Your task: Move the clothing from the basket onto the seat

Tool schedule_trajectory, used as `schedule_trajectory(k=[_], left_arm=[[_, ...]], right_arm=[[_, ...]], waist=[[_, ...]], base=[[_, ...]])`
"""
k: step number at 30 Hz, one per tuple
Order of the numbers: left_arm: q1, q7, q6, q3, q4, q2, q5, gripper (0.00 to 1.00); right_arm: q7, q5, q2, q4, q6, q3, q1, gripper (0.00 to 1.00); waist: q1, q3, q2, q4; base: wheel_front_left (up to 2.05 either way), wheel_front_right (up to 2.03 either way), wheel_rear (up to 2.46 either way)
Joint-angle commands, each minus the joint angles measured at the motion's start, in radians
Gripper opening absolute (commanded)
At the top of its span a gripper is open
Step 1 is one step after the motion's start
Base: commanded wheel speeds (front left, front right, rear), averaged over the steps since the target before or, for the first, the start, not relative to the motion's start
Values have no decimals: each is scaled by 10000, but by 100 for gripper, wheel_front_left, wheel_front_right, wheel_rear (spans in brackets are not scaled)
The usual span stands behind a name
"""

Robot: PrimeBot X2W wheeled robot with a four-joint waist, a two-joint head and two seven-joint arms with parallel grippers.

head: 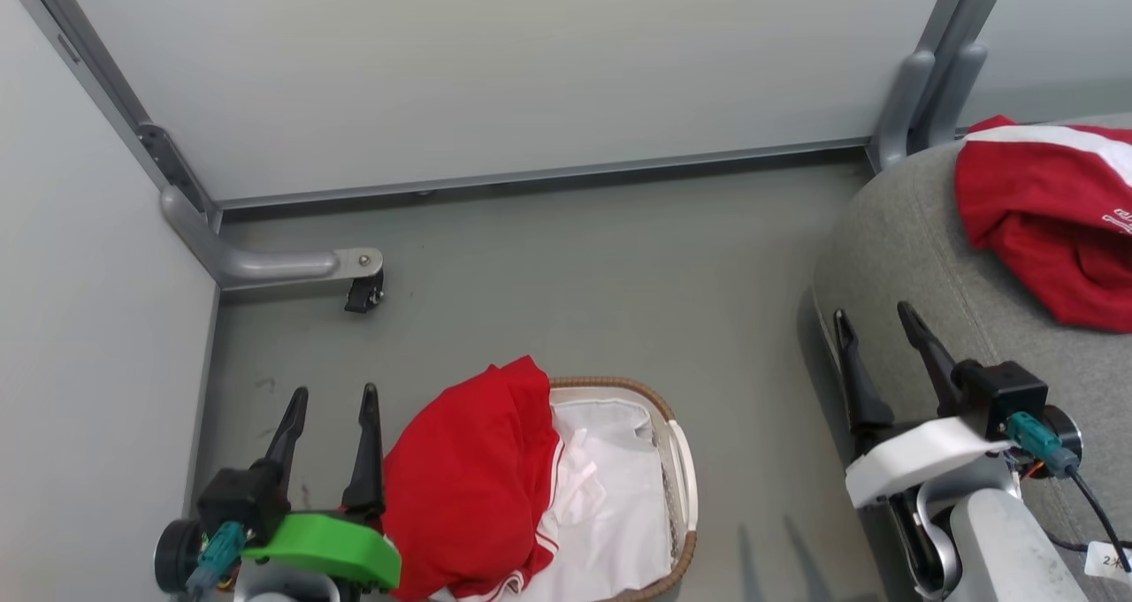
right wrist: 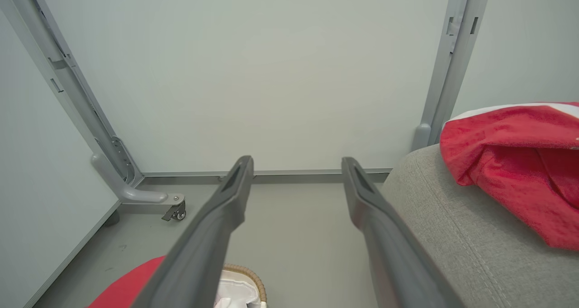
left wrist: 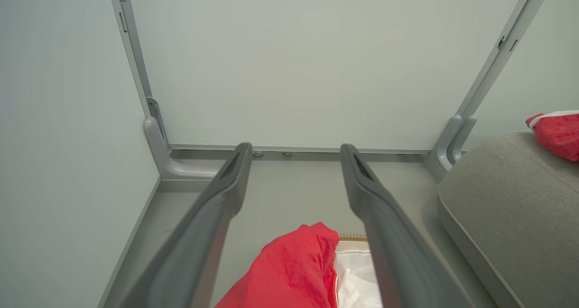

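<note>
A red garment (head: 473,478) with white trim hangs over the left side of the white basket (head: 681,469), whose white liner shows beside it; the same garment (left wrist: 289,272) and basket rim (left wrist: 353,237) appear between the left fingers. Another red garment (head: 1052,222) with a white stripe lies on the grey seat (head: 902,231), also seen as red cloth (right wrist: 515,163) on the seat (right wrist: 452,226). My left gripper (head: 332,394) stands open just left of the basket, holding nothing. My right gripper (head: 874,312) is open and empty at the seat's left edge.
Pale partition walls close off the back and left. A grey partition foot with a caster (head: 363,294) juts onto the floor at the back left; another post (head: 911,107) stands by the seat's far corner. Bare grey floor lies between basket and seat.
</note>
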Motion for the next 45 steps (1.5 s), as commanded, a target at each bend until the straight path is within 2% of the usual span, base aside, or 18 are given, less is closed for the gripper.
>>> schedule_trajectory(k=[1,7,15,24,32,39,45], left_arm=[[-312,-5,-33,-116,108,52,87,100],[-1422,-5,-31,-749,959,84,35,100],[-3452,-5,-32,-2158,3748,158,162,100],[-5554,-4,-32,-4120,6703,468,496,100],[-6996,26,-32,-5745,7926,630,374,100],[-7764,188,-32,-6542,8644,965,-59,100],[-8251,297,-32,-6849,9094,1309,-421,100]], right_arm=[[-20,36,-39,-75,-10,-63,-187,100],[-20,-122,-39,-447,-10,-117,-886,100],[-20,-163,-35,-970,-10,22,-2145,100],[-20,156,-31,-1482,-10,736,-3489,100],[-20,751,-18,-1962,-10,1264,-4237,100],[-20,1228,-20,-2331,-10,1747,-4667,100],[-20,1488,-20,-2614,-10,1979,-4846,100]], waist=[[0,314,0,-81],[0,1362,0,-339],[0,3343,0,-1070],[0,5636,0,-2330],[0,7059,0,-3259],[0,7909,0,-3993],[0,8391,0,-4293]], base=[[0,0,0],[0,0,0],[0,0,0],[0,0,0],[0,0,0],[0,0,0],[0,0,0]])
